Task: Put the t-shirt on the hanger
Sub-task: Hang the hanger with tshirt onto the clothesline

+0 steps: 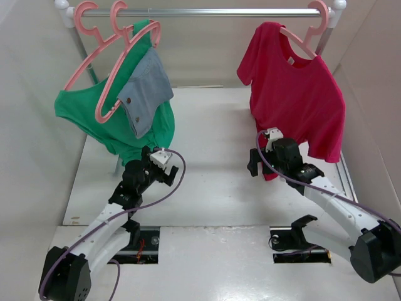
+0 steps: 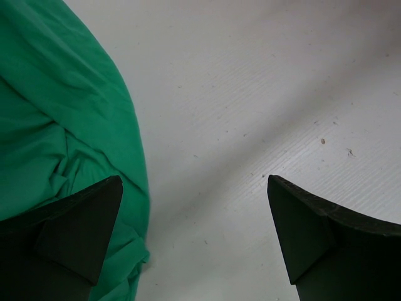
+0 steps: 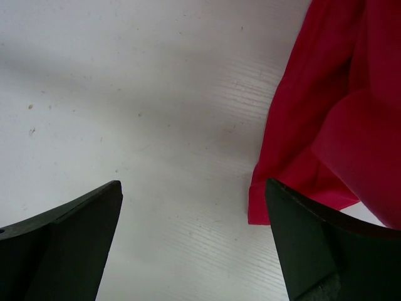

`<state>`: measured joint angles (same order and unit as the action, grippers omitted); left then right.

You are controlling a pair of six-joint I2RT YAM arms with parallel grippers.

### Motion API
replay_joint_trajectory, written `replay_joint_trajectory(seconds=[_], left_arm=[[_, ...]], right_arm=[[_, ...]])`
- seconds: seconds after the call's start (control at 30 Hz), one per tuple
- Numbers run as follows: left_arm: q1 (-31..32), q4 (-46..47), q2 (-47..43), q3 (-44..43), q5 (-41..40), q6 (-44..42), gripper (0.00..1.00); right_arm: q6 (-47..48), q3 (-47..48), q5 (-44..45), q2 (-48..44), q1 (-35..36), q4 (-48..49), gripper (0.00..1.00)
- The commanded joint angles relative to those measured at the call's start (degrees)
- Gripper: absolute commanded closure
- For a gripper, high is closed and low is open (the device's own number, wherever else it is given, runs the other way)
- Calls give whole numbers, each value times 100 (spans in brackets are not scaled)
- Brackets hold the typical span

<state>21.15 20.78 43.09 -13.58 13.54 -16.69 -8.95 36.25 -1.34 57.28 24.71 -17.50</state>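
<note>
The crimson t-shirt [image 1: 294, 94] hangs on the salmon-pink hanger [image 1: 305, 39], hooked at the right end of the rail [image 1: 207, 12], its hem hanging above the white table [image 1: 213, 188]. The right gripper [image 3: 194, 188] sits low beside that hem, jaws spread and holding nothing. The left gripper [image 2: 194, 185], likewise spread and empty, rests near the green garment [image 1: 88, 113], which hangs with a small denim piece [image 1: 147, 91] at the rail's left end.

Bare table [image 1: 213, 182] lies open between green garment [image 1: 81, 113] and t-shirt [image 1: 294, 100].
</note>
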Motion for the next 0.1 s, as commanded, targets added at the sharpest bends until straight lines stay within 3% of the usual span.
replay_joint_trajectory(seconds=[0.0,0.07], left_arm=[[-23,287,-99,31,105,69,0],[-23,287,-99,31,105,69,0]], right_arm=[[-37,137,-24,-50,-19,299,0],[16,137,-24,-50,-72,230,0]])
